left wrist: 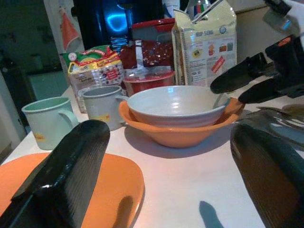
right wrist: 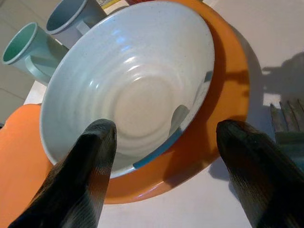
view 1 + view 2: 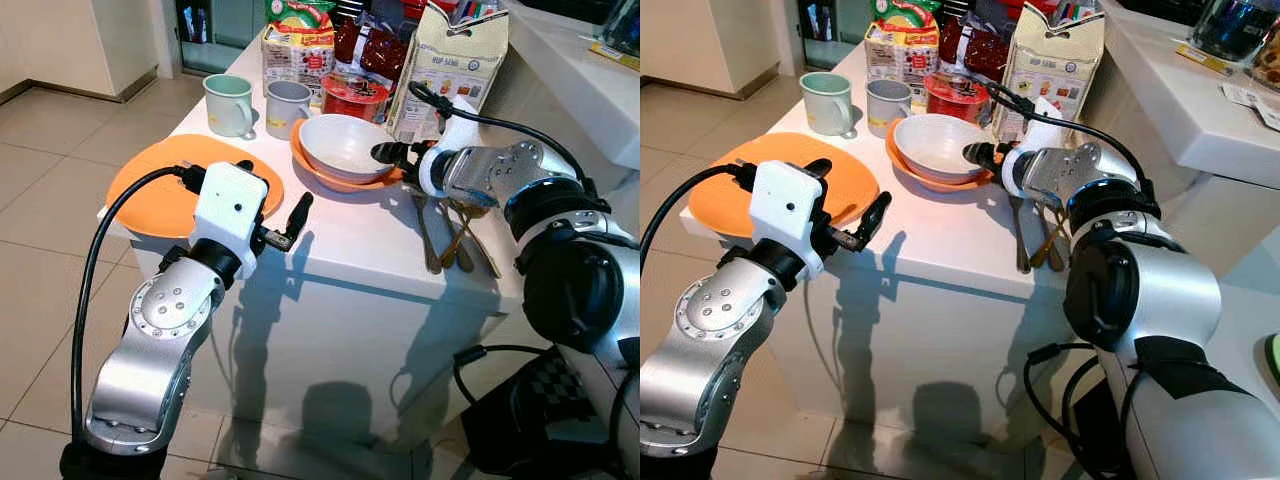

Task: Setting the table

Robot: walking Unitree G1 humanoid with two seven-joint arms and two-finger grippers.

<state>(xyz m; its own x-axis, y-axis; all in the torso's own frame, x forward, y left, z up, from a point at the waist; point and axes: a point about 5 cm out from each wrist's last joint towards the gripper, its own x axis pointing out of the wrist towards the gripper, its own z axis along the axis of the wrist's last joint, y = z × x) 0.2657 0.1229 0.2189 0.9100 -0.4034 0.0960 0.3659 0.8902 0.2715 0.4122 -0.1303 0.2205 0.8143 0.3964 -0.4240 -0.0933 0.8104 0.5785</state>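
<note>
A white bowl (image 3: 340,140) sits nested in an orange bowl (image 3: 335,181) near the middle of the white table (image 3: 370,255). My right gripper (image 3: 386,153) hovers at the bowls' right rim, open, its fingers spread over the white bowl (image 2: 128,90) and holding nothing. A flat orange plate (image 3: 150,190) lies at the table's front left corner. My left gripper (image 3: 272,195) is open just right of the plate, low over the table, pointing towards the bowls (image 1: 178,107). Several pieces of cutlery (image 3: 445,235) lie on the table's right side, below my right wrist.
A pale green mug (image 3: 228,103) and a grey mug (image 3: 285,107) stand behind the plate. Food packs crowd the back: a noodle pack (image 3: 298,45), a red tub (image 3: 352,97) and a paper bag (image 3: 455,60). A white counter (image 3: 580,70) runs along the right. Tiled floor surrounds the table.
</note>
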